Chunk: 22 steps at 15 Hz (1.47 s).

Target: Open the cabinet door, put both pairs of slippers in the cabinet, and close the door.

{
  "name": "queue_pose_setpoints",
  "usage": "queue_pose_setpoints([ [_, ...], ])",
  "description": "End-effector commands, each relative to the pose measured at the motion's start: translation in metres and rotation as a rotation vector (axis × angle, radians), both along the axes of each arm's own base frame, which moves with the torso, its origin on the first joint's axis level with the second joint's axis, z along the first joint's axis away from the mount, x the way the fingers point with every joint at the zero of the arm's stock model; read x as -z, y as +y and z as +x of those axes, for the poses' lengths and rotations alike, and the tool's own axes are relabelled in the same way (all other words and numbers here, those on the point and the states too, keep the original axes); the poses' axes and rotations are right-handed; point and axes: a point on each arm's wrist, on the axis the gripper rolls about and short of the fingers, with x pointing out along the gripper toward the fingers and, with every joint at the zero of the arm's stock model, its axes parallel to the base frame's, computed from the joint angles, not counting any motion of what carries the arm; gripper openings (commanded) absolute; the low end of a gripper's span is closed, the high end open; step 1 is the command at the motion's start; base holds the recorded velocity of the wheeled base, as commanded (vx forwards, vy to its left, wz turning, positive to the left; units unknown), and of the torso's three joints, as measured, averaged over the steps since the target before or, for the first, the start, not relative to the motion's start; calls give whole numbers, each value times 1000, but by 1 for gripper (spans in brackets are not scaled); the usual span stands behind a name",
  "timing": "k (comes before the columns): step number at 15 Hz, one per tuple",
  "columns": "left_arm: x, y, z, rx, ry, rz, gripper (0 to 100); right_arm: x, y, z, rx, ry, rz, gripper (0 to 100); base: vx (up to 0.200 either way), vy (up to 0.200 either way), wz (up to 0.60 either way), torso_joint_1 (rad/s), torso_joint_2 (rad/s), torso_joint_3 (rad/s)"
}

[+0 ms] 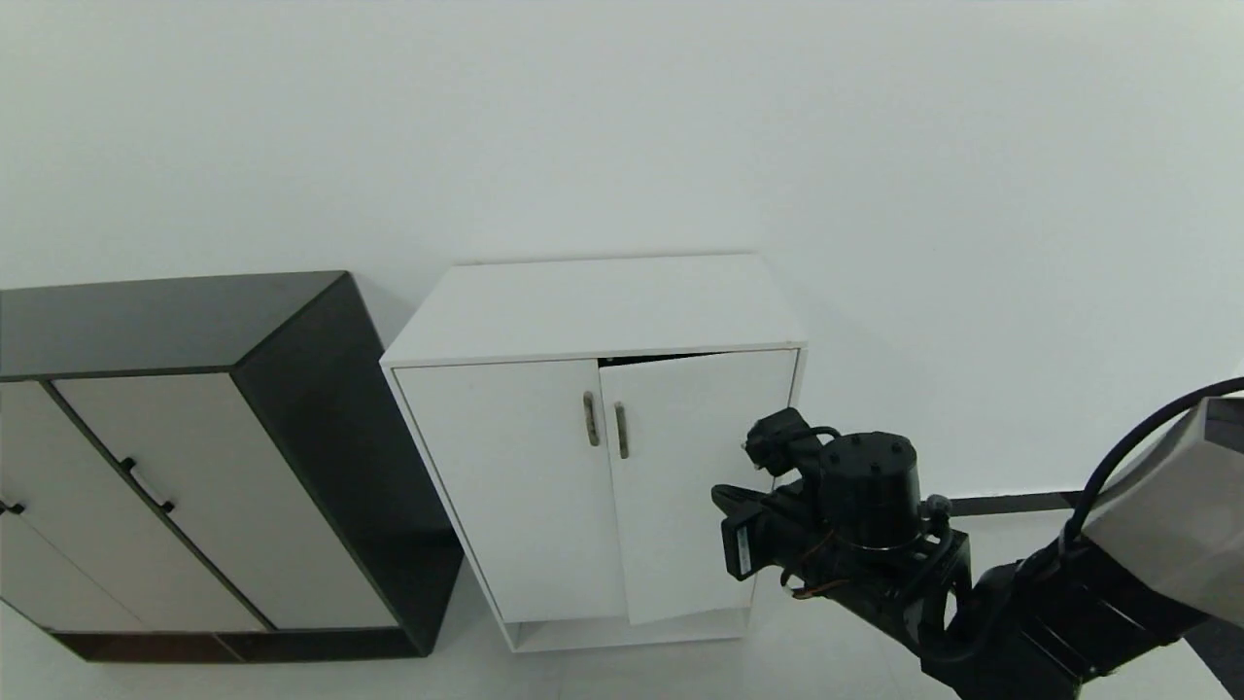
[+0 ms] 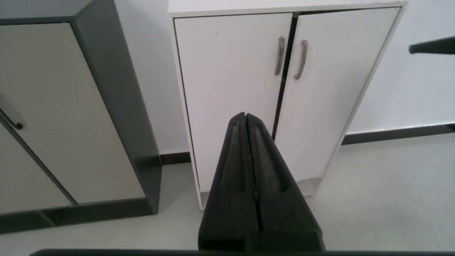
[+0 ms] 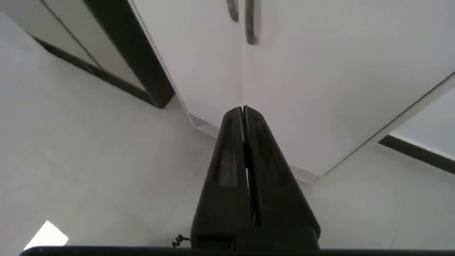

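White two-door cabinet [image 1: 593, 311] stood on the pale floor [image 1: 826, 661] against the white wall [image 1: 622, 126]. Just beside it, on the robot's left, was a dark grey cabinet with beige door panels [image 1: 321, 428].

Left door [image 1: 505, 486] of the white cabinet was flush shut. Right door [image 1: 680, 467] was ajar by a small angle: there was a dark gap along its top edge, and its bottom corner stood proud of the left door. The two slim vertical metal handles, left [image 1: 589, 419] and right [image 1: 621, 431], sat side by side at the centre seam.

Right gripper [image 3: 245, 114] had its fingers pressed together with nothing between them. In the head view the arm sat in front of the lower outer part of the right door. In the right wrist view the tips pointed at the door fronts, below the handles and near the seam. Couldn't tell if the tips touched the door.

Left gripper [image 2: 245, 121] also had its fingers together and held nothing. It pointed at the white cabinet's front from well apart, lined up roughly with the left door near the seam.

A dark baseboard strip [image 1: 1011, 504] ran along the wall to the right of the white cabinet.
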Motion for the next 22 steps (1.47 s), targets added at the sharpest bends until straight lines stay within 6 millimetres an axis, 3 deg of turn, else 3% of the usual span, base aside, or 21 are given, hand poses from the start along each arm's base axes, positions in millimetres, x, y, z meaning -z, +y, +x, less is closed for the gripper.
queue_pose_setpoints([
  [1, 0, 0, 0, 0, 0, 0, 0, 20, -5, -7, -16, 36, -36, 0, 200, 0, 0, 2, 7, 2],
  [3, 0, 0, 0, 0, 0, 1, 0, 31, -6, -9, -42, 31, -24, 0, 200, 0, 0, -7, 5, 2],
  [14, 0, 0, 0, 0, 0, 1, 0, 41, 2, -9, -75, 25, -20, 0, 200, 0, 0, 2, 2, 3],
  [22, 0, 0, 0, 0, 0, 1, 0, 43, 22, 17, -60, -22, 20, 0, 0, 0, 0, 0, 0, 0],
])
